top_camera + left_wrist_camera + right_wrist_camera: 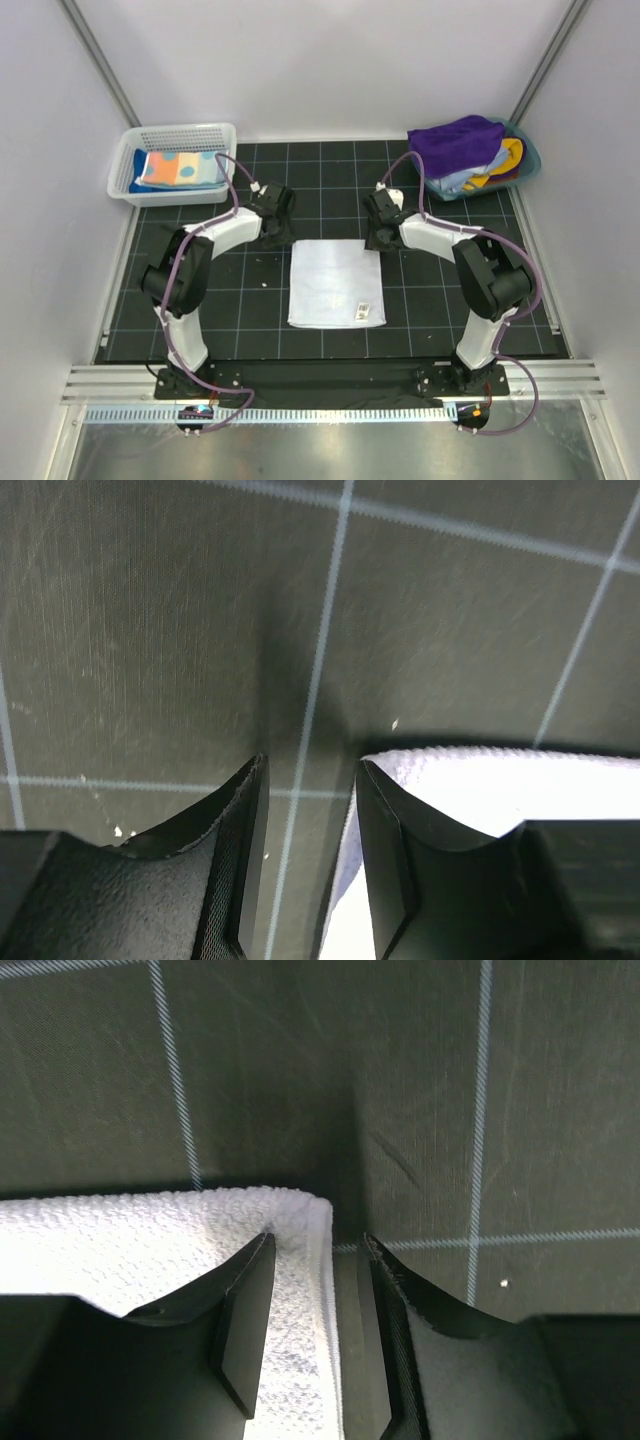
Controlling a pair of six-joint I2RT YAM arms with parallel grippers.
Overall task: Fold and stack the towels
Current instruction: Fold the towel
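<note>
A plain white towel lies flat on the black grid mat in the middle, a small tag near its front right corner. My left gripper is open, low over the towel's far left corner; one finger is on the towel, the other over bare mat. My right gripper is open, straddling the towel's far right corner. A folded polka-dot towel lies in the white mesh basket. A purple towel tops a pile in the teal tub.
The basket stands at the far left of the mat and the tub at the far right. Grey walls close in both sides and the back. A metal rail runs along the near edge behind the arm bases.
</note>
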